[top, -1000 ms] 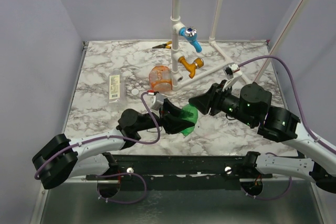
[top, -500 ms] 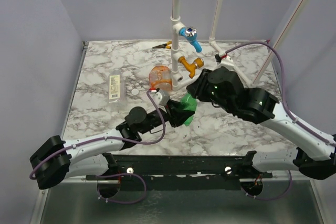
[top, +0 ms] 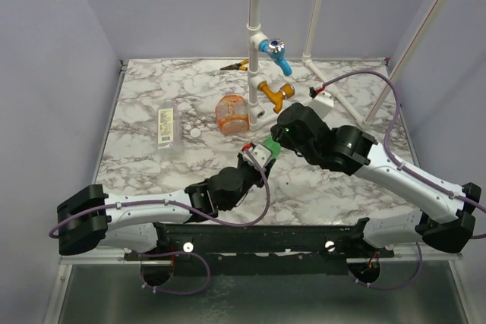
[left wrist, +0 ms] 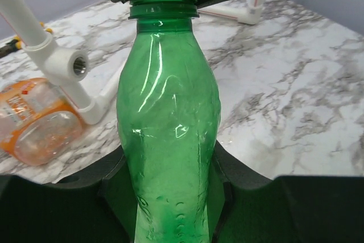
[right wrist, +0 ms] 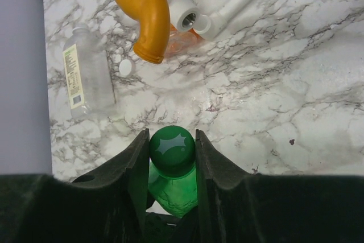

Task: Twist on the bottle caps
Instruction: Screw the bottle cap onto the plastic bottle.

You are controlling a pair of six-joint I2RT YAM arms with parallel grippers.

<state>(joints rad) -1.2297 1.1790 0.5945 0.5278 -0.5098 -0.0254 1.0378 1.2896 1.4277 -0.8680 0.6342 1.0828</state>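
Green bottle (left wrist: 168, 112) gripped near the middle of the surface (top: 152, 96)
The left claw (left wrist: 170, 197) is clamped on its body; the right claw (right wrist: 172, 152) is clamped on the dark green cap (right wrist: 172, 145) sitting on its neck; the white cap (top: 196, 133) lies at 9 o'clock from it, between the clear bottle (top: 167, 128) and the orange bottle (top: 231, 111).

White arm links (top: 144, 210) with bulky black joints (top: 357, 149), purple cables (top: 364, 73) looping alongside (the jaws are black too).
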